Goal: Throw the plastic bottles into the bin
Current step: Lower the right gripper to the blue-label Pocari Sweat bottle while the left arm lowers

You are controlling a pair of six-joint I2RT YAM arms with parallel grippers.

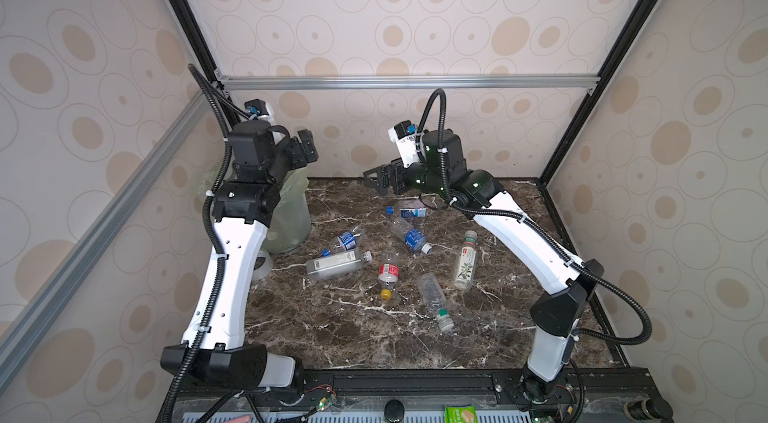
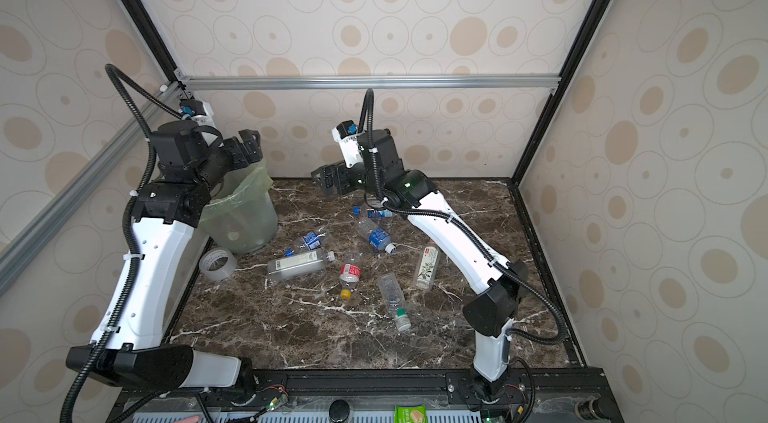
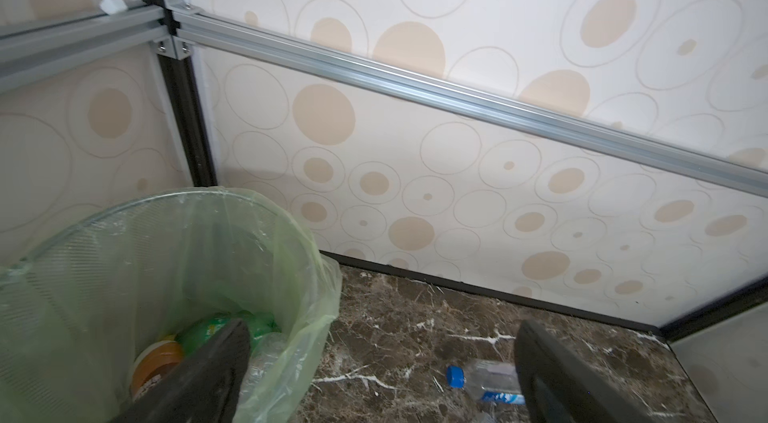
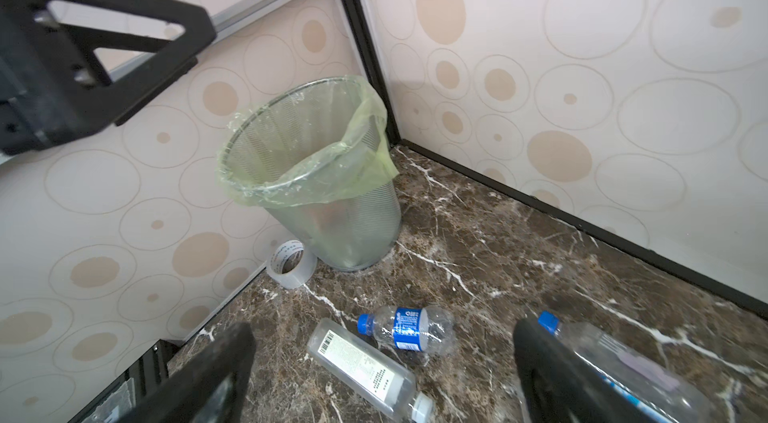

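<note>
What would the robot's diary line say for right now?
left gripper: open, empty, above bin rim | right gripper: open, empty, above bottles | bottles: several lying on table

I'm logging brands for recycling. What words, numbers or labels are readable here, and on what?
Nothing reads clearly enough to quote.
On the tape roll: red print, blurred.
On the blue-label bottle: white print, too small.
On the square clear bottle: barcode, fine print, too small.
On the red-label bottle: blurred.
On the white-label bottle: leaf drawing, print too small.
</note>
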